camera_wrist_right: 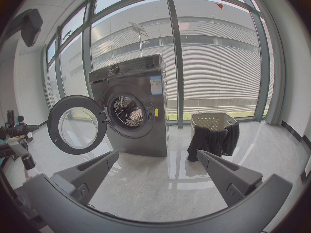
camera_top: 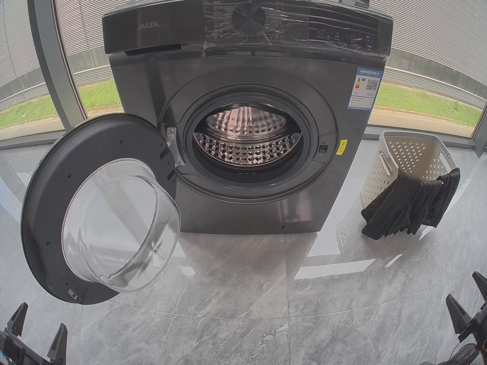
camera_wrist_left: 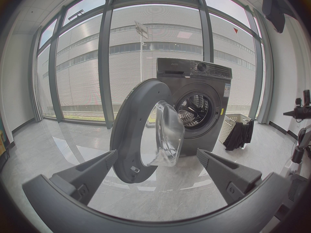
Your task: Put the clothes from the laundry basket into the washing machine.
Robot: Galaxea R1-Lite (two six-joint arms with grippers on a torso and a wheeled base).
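Observation:
A grey front-loading washing machine (camera_top: 243, 122) stands ahead with its round door (camera_top: 96, 209) swung fully open to the left and a bare steel drum (camera_top: 247, 135) inside. To its right sits a white laundry basket (camera_top: 411, 160) with dark clothes (camera_top: 411, 204) draped over its front rim and hanging to the floor. My left gripper (camera_top: 38, 328) is low at the near left, open and holding nothing. My right gripper (camera_top: 472, 295) is low at the near right, open and holding nothing, well short of the basket. The right wrist view has the basket (camera_wrist_right: 212, 120) and clothes (camera_wrist_right: 212, 141) ahead.
Grey marble floor (camera_top: 253, 300) stretches between me and the machine. Tall windows with dark frames (camera_top: 48, 51) run behind it. The open door juts out over the floor on the left. My right arm is off to one side in the left wrist view.

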